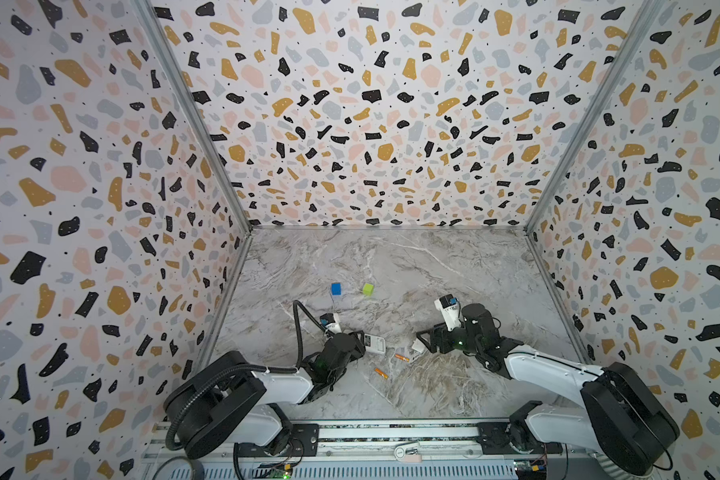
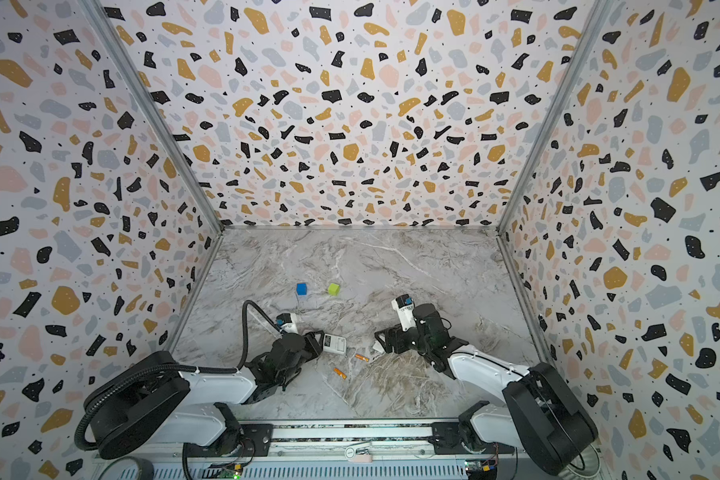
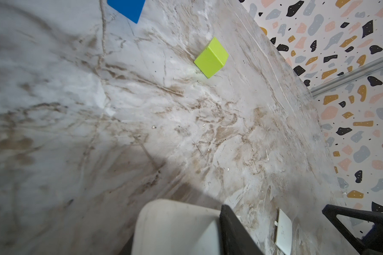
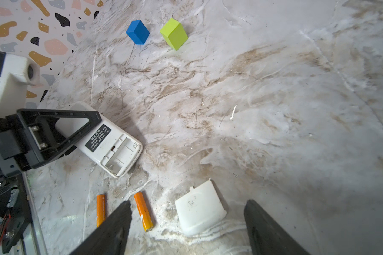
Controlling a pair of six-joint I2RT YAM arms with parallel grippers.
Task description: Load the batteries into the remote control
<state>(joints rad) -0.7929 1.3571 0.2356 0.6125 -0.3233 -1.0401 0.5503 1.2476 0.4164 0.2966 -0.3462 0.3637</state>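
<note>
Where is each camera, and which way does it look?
Both top views: high over the front rail, looking down at the marble table; left arm, right arm show.
Left wrist: on the left arm, facing the green cube; both fingers show.
Right wrist: on the right arm, facing the remote control, batteries; both fingers show.
Both wrist views share green cube and remote control.

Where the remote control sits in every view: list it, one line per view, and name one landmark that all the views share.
In a top view: remote control, lower middle of the picture.
In a top view: same spot, lower middle.
Left wrist: blurred white body, very close to the camera.
Right wrist: back up, battery bay open.
Shared landmark: green cube, farther from the robot than the remote.
</note>
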